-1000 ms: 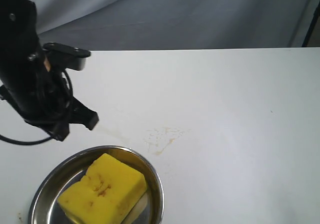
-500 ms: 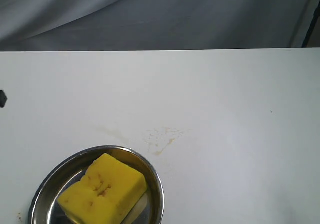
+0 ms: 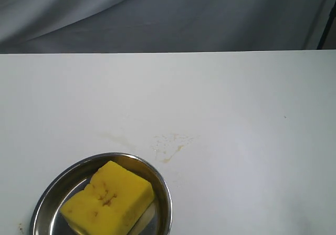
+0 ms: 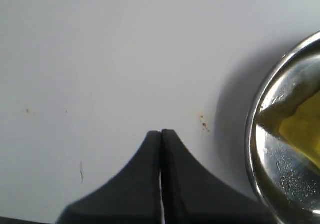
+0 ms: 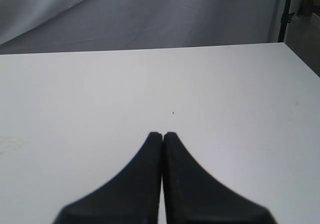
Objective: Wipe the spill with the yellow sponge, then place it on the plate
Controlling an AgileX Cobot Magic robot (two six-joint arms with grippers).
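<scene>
The yellow sponge [image 3: 108, 198] lies inside the steel plate [image 3: 163, 192] at the near left of the white table. A faint brownish speckled smear, the spill [image 3: 169, 145], marks the table just beyond the plate's rim. Neither arm shows in the exterior view. In the left wrist view my left gripper [image 4: 161, 132] is shut and empty over bare table, with the plate [image 4: 254, 134] and a sliver of the sponge [image 4: 303, 129] off to one side. My right gripper [image 5: 162, 134] is shut and empty above bare table.
A grey cloth backdrop [image 3: 173, 14] hangs behind the table's far edge. A few tiny reddish specks [image 4: 204, 125] dot the table near the plate. A dark stand pole [image 5: 285, 13] rises past the table's far corner.
The left arm, which stood over the table's left side a second ago, has pulled back out of the exterior view. Sponge and plate have not moved.
</scene>
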